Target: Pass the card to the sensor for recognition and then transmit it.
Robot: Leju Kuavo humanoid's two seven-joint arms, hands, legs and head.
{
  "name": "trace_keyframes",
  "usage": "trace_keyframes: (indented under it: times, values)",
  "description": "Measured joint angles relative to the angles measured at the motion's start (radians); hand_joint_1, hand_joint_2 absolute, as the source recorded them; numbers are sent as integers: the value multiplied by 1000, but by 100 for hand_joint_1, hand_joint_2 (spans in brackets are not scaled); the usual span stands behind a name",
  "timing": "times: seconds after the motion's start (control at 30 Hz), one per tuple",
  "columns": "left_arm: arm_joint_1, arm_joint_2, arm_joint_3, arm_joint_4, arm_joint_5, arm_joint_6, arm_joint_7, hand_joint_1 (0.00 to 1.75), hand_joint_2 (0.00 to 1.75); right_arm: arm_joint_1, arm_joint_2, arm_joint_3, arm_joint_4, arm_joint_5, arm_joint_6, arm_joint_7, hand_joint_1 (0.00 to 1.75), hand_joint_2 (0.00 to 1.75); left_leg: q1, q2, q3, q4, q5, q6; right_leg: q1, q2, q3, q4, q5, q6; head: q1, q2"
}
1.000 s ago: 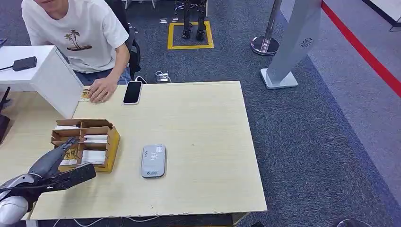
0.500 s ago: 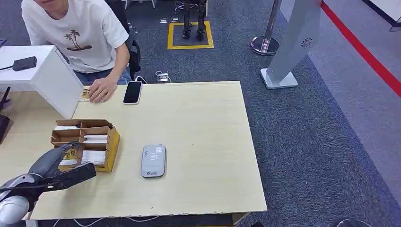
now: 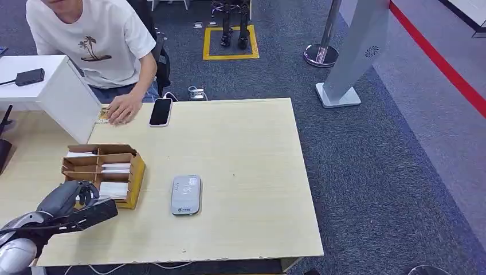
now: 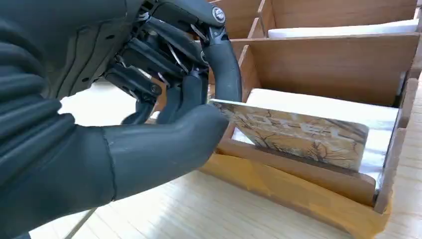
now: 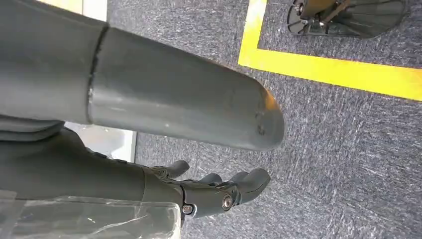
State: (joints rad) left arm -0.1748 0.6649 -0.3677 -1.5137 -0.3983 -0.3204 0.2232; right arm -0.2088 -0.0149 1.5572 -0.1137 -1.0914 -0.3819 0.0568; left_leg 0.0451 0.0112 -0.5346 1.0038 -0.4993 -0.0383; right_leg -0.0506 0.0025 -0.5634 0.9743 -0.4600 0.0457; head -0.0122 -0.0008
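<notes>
The left hand (image 4: 149, 99) pinches a patterned card (image 4: 298, 137) between thumb and fingers, the card standing in the near compartment of the cardboard box (image 3: 135, 172) at the surface's (image 3: 240, 143) left. The grey sensor (image 3: 185, 195) lies just right of it. The right hand (image 5: 219, 191) hangs over the carpet, fingers loosely apart, holding nothing.

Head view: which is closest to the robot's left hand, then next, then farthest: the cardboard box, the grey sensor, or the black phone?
From the left hand:
1. Cardboard box, right at the hand, on the table's left side.
2. Grey sensor, further right, near the table's middle.
3. Black phone, at the far edge, beside the person's hand.
</notes>
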Motion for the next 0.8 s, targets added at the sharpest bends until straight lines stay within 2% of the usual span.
trace_keyframes:
  times: [0.5, 0.53, 0.57, 0.6, 0.67, 0.7, 0.8]
  values:
    - [13, 3, 0, 0, 13, 6, 0, 175, 175, 0, 1, 0, 0, 0, -1, 0, 0, 0, 0, 0, 0, 0, 0, 0, 0, 0, 0, 0, 0, 0, 0, 0]
    - [15, 3, 0, 0, 14, 6, 0, 154, 175, 0, 2, 0, 0, 0, -1, 0, 0, 0, 0, 0, 0, 0, 0, 0, 0, 0, 0, 0, 0, 0, 0, 0]
    - [16, 3, 0, 0, 15, 6, 0, 154, 175, 0, 2, 0, 0, 0, -1, 0, 0, 0, 0, 0, 0, 0, 0, 0, 0, 0, 0, 0, 0, 0, 0, 0]
    - [16, 4, 0, 0, 15, 5, 0, 0, 175, 0, 2, 0, 0, 1, -1, 0, 0, 0, 0, 0, 0, 0, 0, 0, 0, 0, 0, 0, 0, 0, 0, 0]
    - [16, 5, 0, 0, 18, 4, 4, 0, 175, 0, 2, 0, 0, 3, -1, 1, 0, 0, 0, 0, 0, 0, 0, 0, 0, 0, 0, 0, 0, 0, 0, 0]
    - [16, 5, 0, 0, 18, 5, 6, 0, 0, 0, 2, 0, 0, 3, -1, 2, 0, 0, 0, 0, 0, 0, 0, 0, 0, 0, 0, 0, 0, 0, 0, 0]
    - [16, 4, 0, 0, 15, 6, 7, 0, 0, 0, 2, 0, 0, 3, -1, 2, 0, 0, 0, 0, 0, 0, 0, 0, 0, 0, 0, 0, 0, 0, 0, 0]
